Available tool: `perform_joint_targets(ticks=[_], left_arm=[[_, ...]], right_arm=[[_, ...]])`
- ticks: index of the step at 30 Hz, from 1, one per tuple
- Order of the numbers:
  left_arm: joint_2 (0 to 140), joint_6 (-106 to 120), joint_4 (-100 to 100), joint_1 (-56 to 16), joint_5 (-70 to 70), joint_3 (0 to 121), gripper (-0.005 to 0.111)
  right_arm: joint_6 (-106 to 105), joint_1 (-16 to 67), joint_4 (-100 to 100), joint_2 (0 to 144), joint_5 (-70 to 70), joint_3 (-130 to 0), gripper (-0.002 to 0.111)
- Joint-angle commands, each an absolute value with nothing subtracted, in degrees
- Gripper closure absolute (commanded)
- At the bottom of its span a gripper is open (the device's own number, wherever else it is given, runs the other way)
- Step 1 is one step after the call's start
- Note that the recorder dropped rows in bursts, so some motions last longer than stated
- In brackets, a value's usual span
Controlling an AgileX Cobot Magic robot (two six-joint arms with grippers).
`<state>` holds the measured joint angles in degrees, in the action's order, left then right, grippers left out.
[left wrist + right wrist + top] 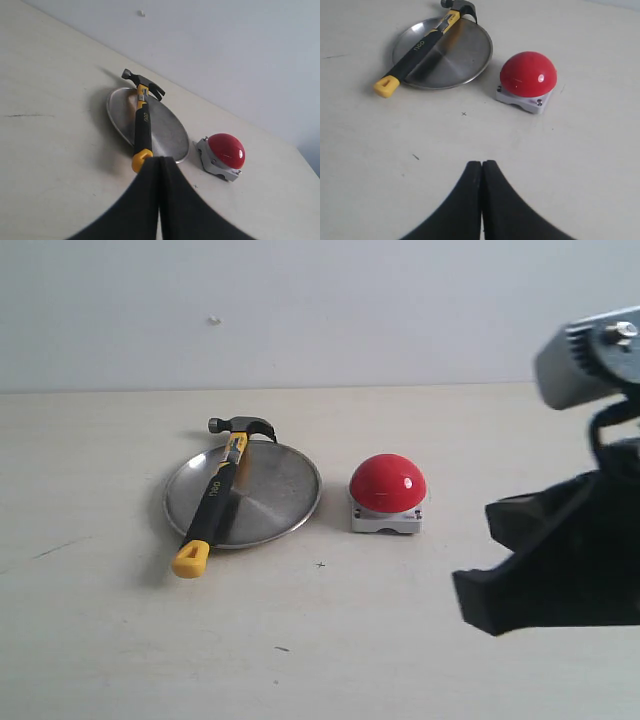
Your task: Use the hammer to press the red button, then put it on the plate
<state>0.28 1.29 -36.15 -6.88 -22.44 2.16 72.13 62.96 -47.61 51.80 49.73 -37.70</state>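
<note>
The hammer (214, 496) lies across the silver plate (275, 490). Its dark head rests past the far rim and its yellow looped end hangs over the near rim onto the table. The red button (387, 483) sits on its grey base just right of the plate. My right gripper (500, 560) hovers at the right edge, shut with nothing in it, well clear of the button. In the right wrist view its fingertips (481, 164) meet above bare table, with the hammer (417, 47), plate (460, 55) and button (528, 74) beyond. My left gripper (159, 160) is shut and empty, held well back from the hammer.
The tabletop (320, 640) is pale wood with a few small dark marks. A plain light wall (300, 310) rises behind it. The right arm's dark gripper fills the right side of the exterior view.
</note>
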Motion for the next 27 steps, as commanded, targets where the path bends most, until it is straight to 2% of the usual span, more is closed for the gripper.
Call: perform_joint_targets(ticks=[1, 21, 27], left_arm=[[0.0, 1.5, -36.3, -6.8, -22.4, 2.1, 0.104], [0.0, 1.5, -36.3, -6.8, -22.4, 2.1, 0.104], [0.0, 1.5, -36.3, -6.8, -22.4, 2.1, 0.104]], right_arm=[[72.6, 63.3, -42.6, 45.6, 49.6, -36.4, 0.108], [74.0, 62.9, -41.9, 41.4, 48.7, -36.4, 0.108], [72.7, 48.8, -33.2, 37.1, 47.3, -36.4, 0.108]])
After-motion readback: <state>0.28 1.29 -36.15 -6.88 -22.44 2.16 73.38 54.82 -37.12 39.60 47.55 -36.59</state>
